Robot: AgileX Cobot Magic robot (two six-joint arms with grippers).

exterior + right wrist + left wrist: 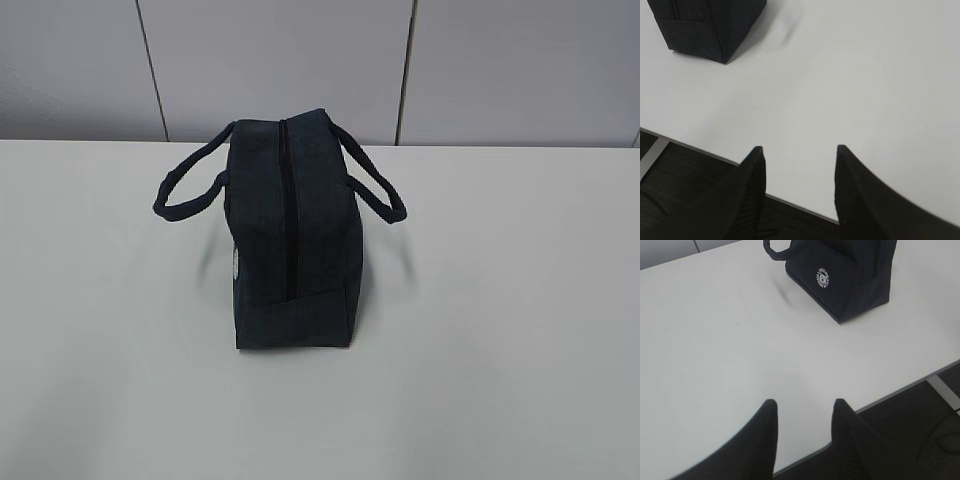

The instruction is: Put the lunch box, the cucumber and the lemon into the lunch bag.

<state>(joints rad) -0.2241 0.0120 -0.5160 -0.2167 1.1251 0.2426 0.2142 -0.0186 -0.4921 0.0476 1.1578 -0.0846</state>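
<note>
The lunch bag [290,235] stands upright at the centre of the exterior view on the white table [500,330], its zipper [287,210] closed along the top and its handles [190,190] drooping to either side. The fabric looks soft and likely to yield; the loop handles or the zipper pull seem the sensible holds. No lunch box, cucumber or lemon is visible. The left gripper [803,412] and right gripper [799,157] hover over the table edge, jaws parted, empty.

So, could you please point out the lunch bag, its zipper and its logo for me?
lunch bag [262,290]: exterior view, on its dark side panel.
zipper [287,200]: exterior view, midway along the closed zipper line.
logo [823,278]: left wrist view, centre of the round white print.
</note>
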